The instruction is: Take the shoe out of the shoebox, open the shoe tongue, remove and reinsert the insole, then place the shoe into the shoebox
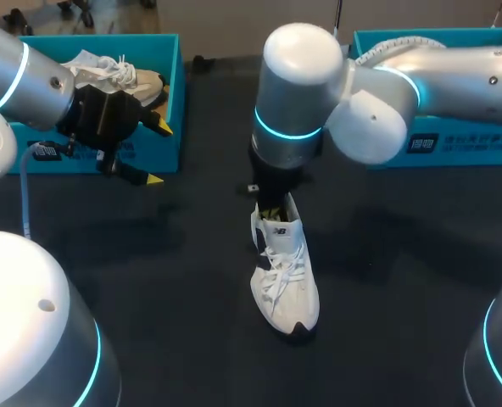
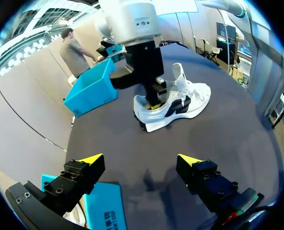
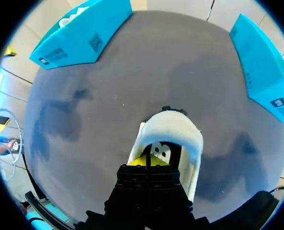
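Shoe [image 1: 285,280]: frame middle, right tool [image 3: 149,162] inside its opening.
Right tool: tips together, only wrist view shows.
Left tool [image 2: 141,160]: tips apart.

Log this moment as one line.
left gripper open, near left shoebox | right gripper shut, inside shoe opening | shoe upright on table, outside both boxes

The right gripper [image 3: 148,162] sat in the heel opening of the white shoe [image 3: 173,127], its yellow-tipped fingers pressed together. Whether they pinched anything could not be determined. The shoe rested on the dark table [image 3: 132,72]. One blue box [image 3: 79,33] and a second blue box [image 3: 264,72] stood well apart ahead.
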{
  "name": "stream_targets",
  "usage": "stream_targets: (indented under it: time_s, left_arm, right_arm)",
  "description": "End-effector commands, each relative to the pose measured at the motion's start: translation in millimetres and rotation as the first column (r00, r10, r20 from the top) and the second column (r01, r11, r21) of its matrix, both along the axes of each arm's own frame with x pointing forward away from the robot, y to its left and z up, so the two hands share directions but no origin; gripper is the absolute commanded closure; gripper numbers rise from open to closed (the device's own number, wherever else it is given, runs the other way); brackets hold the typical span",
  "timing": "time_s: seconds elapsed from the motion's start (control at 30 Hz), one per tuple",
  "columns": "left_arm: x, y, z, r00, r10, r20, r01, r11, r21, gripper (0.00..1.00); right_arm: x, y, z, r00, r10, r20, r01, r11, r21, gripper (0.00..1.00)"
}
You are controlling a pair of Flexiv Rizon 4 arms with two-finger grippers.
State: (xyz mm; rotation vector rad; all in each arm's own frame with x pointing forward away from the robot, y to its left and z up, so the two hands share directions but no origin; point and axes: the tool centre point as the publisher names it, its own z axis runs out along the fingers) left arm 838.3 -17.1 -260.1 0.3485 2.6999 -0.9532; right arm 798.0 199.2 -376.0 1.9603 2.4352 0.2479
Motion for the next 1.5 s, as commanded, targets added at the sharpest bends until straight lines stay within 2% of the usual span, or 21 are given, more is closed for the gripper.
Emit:
stream_targets:
  time_s: [0.03,0.17,0.3,0.4,0.63,0.7,0.83,0.97,1.13,1.27,1.5]
  left_arm:
    - [-0.5,0,0,1.000,0.000,0.000,0.000,1.000,0.003,0.00]
    - [-0.5,0,0,1.000,0.000,0.000,0.000,1.000,0.003,0.00]
    - [-0.5,0,0,1.000,0.000,0.000,0.000,1.000,0.003,0.00]
    - [-0.5,0,0,1.000,0.000,0.000,0.000,1.000,0.003,0.00]
    - [-0.5,0,0,1.000,0.000,0.000,0.000,1.000,0.003,0.00]
    - [-0.5,0,0,1.000,0.000,0.000,0.000,1.000,0.003,0.00]
    - [-0.5,0,0,1.000,0.000,0.000,0.000,1.000,0.003,0.00]
    - [-0.5,0,0,1.000,0.000,0.000,0.000,1.000,0.003,0.00]
    - [-0.5,0,0,1.000,0.000,0.000,0.000,1.000,0.003,0.00]
    - [-0.5,0,0,1.000,0.000,0.000,0.000,1.000,0.003,0.00]
    - [-0.5,0,0,1.000,0.000,0.000,0.000,1.000,0.003,0.00]
  right_arm:
    - [6.4,8,-31,0.999,0.014,-0.036,-0.014,1.000,0.009,1.00]
    - [3.3,6,-49,0.997,-0.006,-0.075,0.005,1.000,-0.024,1.00]
    - [-2.4,-1,-50,0.996,-0.041,-0.076,0.037,0.998,-0.055,1.00]
    - [-4.4,-6,-42,0.997,-0.057,-0.047,0.053,0.994,-0.091,1.00]
    - [-6.9,-14,-4,0.999,-0.043,-0.023,0.040,0.990,-0.137,1.00]
    - [-9.2,-17,5,0.999,-0.019,-0.043,0.012,0.988,-0.151,1.00]
    - [-16.3,-18,18,0.988,0.036,-0.147,-0.057,0.988,-0.141,1.00]
    - [-27.1,-21,31,0.975,0.061,-0.214,-0.102,0.977,-0.188,1.00]
    - [-42.7,-28,39,0.969,0.046,-0.243,-0.094,0.977,-0.192,1.00]
    - [-52.5,-25,43,0.959,0.043,-0.279,-0.095,0.980,-0.175,1.00]
    - [-60.9,-21,42,0.946,-0.017,-0.324,-0.034,0.988,-0.150,1.00]
